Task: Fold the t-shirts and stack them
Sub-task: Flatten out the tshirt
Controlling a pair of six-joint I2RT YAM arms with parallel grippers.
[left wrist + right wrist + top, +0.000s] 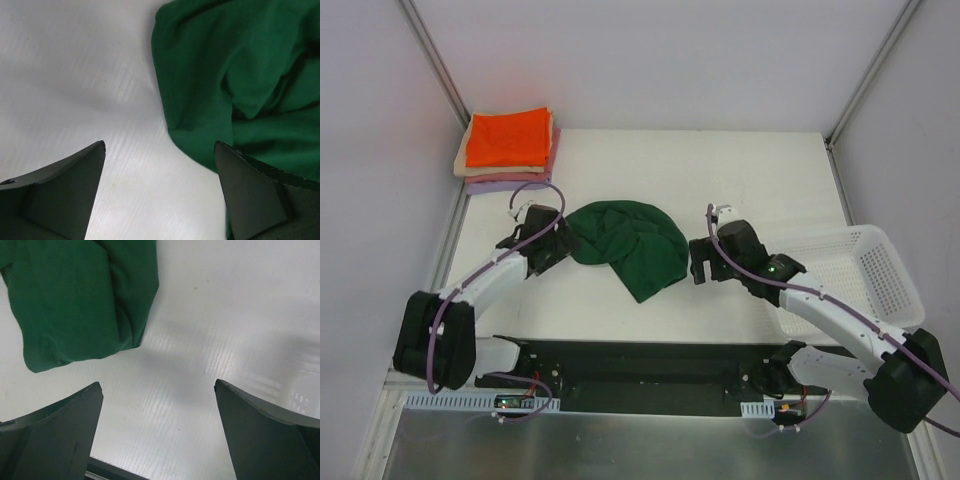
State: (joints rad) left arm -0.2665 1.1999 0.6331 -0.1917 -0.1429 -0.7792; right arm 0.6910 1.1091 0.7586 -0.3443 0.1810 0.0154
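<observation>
While the white mesh basket (880,262) sits at 3 o'clock on the worktop (760,170), the dark green t-shirt (630,255) lies crumpled at centre, with the folded stack (508,140) at 11, orange on top. Both sets apart: left jaws at its 9, right jaws at its 3. The stack shows in top view only.

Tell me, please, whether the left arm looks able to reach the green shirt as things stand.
Probably yes: the left gripper hangs open right at the edge of the green shirt, with nothing between them.
</observation>
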